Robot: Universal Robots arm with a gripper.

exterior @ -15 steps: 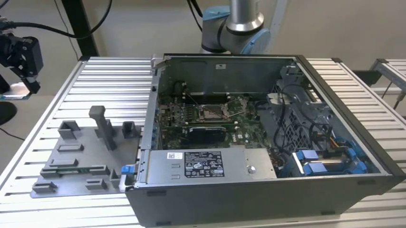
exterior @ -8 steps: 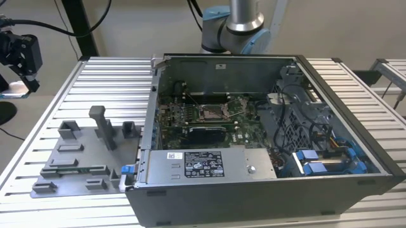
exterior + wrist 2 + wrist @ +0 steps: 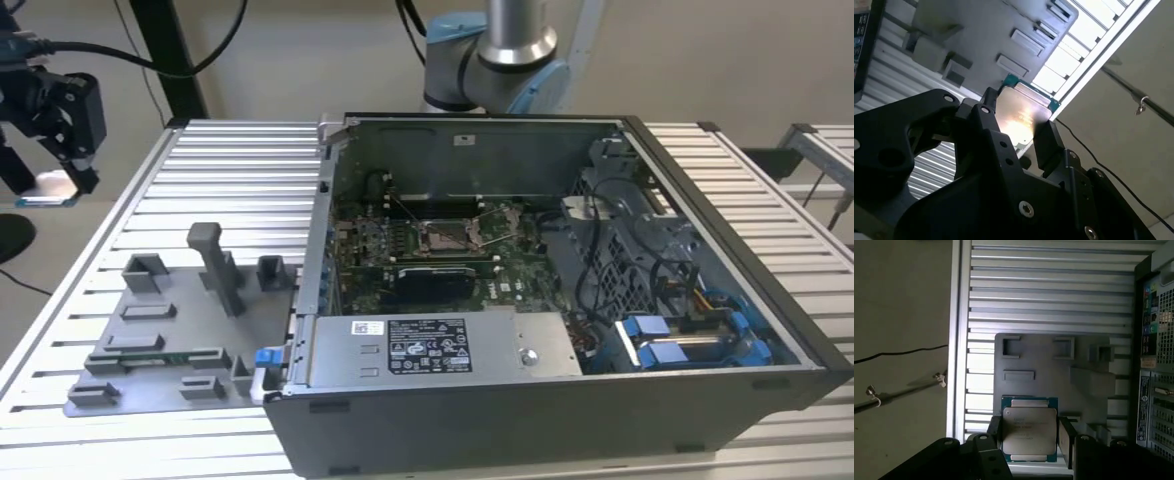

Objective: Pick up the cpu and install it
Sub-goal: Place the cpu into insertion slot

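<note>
The cpu (image 3: 1029,434) is a flat square chip with a silvery top and a green edge, and my gripper (image 3: 1029,439) is shut on it, one black finger (image 3: 993,432) on each side. In the second wrist view the cpu (image 3: 1022,116) catches a bright glare between the same fingers. In the exterior view the gripper (image 3: 54,178) hangs off the table's edge on that view's far left, with the cpu (image 3: 44,189) at its tip, well above the floor. The open socket (image 3: 449,235) sits on the motherboard inside the computer case (image 3: 561,400), far to the right of the gripper.
A grey fixture plate (image 3: 174,320) with raised blocks and an upright post (image 3: 214,262) lies on the ribbed aluminium table (image 3: 227,160) between the gripper and the case. The case's wall (image 3: 315,260) stands tall beside the plate. The arm's base (image 3: 501,60) stands behind the case.
</note>
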